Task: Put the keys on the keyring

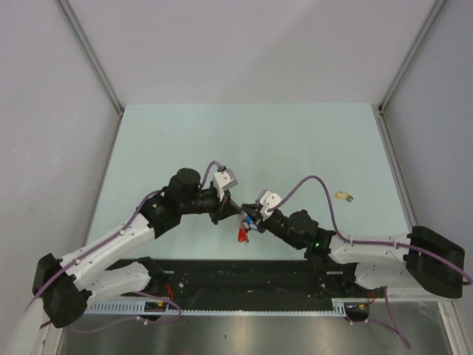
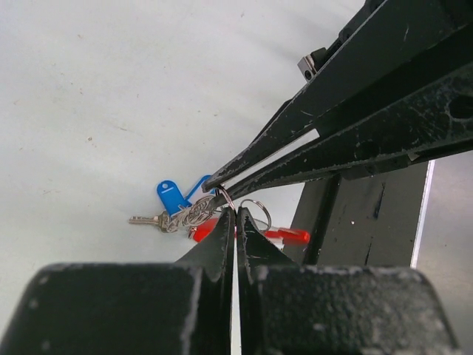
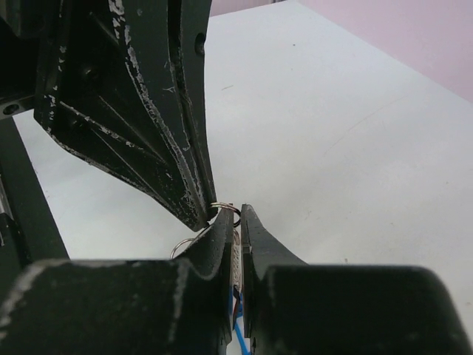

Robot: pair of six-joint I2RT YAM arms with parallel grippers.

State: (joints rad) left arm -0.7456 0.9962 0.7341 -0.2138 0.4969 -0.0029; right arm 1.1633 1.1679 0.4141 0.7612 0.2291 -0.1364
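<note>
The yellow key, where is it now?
In the top view the yellow key lies alone on the table, right of the right arm's purple cable.

Pale green tabletop [image 1: 295,140], black mounting rail [image 1: 244,275] along its near edge, grey enclosure walls [image 1: 244,44]

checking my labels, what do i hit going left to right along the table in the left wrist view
silver key blade → blue key head → left gripper, tips closed → red end piece, its right tip; the right gripper overlaps these, so left out
</note>
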